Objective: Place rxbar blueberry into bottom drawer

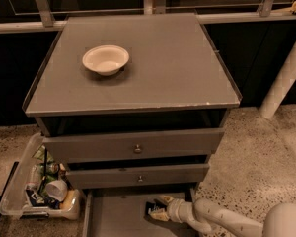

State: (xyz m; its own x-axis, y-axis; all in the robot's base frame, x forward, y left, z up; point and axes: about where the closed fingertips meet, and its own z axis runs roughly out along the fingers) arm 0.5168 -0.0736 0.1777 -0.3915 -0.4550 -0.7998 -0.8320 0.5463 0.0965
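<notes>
The bottom drawer (118,218) is pulled out at the foot of the grey cabinet, its flat grey floor showing. My gripper (157,207) reaches in from the lower right, low over the drawer's right side. Between its fingers sits the rxbar blueberry (152,209), a small dark navy bar with pale lettering, just above or on the drawer floor. The gripper is opening around the bar.
A white bowl (105,59) stands on the cabinet top (177,68). Two knobbed drawer fronts (137,148) overhang the open drawer. A clear plastic bin (19,191) of clutter sits on the floor at the left. A white post (283,78) stands at the right.
</notes>
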